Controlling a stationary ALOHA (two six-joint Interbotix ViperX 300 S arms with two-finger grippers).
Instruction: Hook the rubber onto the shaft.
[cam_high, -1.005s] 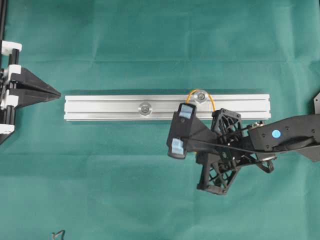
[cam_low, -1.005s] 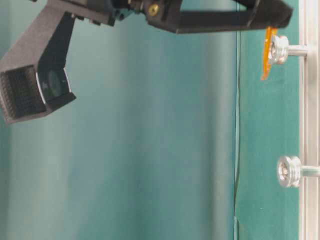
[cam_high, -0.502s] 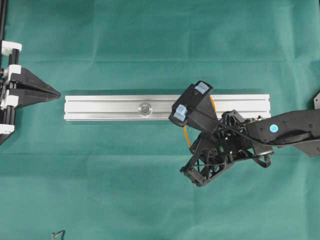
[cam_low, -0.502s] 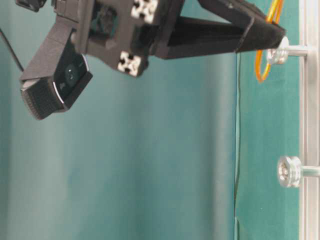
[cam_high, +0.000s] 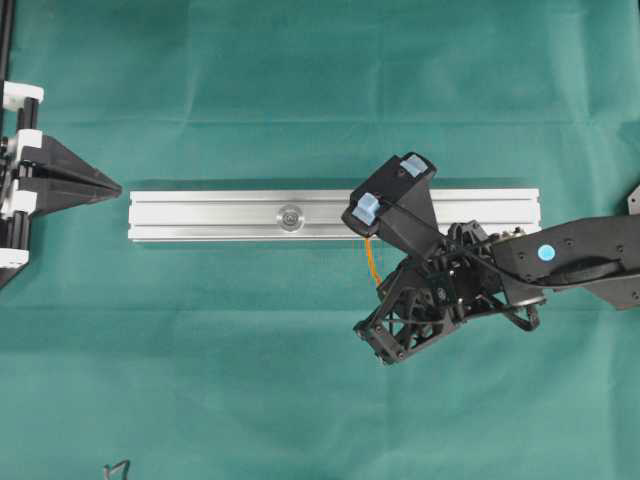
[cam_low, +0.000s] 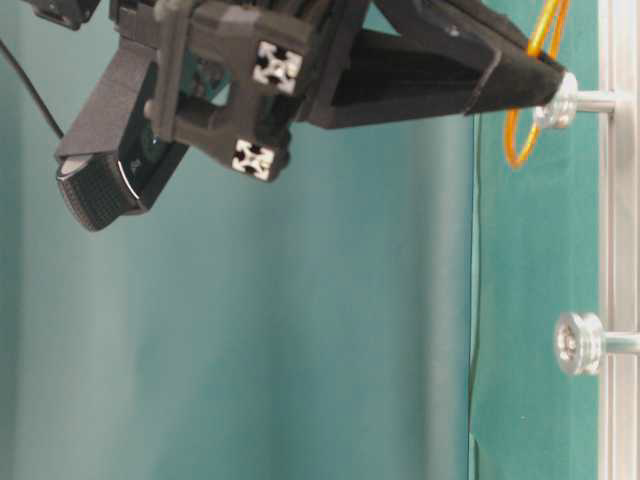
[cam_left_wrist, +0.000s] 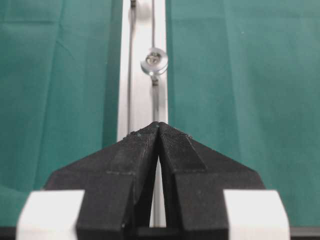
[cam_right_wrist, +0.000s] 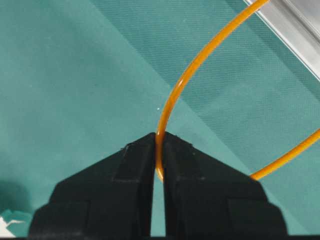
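Overhead: Silver aluminium rail (cam_high: 250, 216) was seen lying across the green-covered counter (cam_high: 300, 90); one shaft (cam_high: 291, 215) stood bare on it. The right gripper (cam_high: 392, 188) was held over the rail's right part, with a short piece of the rubber (cam_high: 373, 262) showing beneath it. The left gripper (cam_high: 112, 187) was parked off the rail's left end.

Table level: The rubber (cam_low: 524, 105) was looped around the upper shaft (cam_low: 568, 101); the lower shaft (cam_low: 582, 343) was left bare.

Left wrist: The fingers (cam_left_wrist: 142, 150) were pressed together, empty.

Right wrist: The fingers (cam_right_wrist: 137, 160) were clamped on the rubber (cam_right_wrist: 200, 62).
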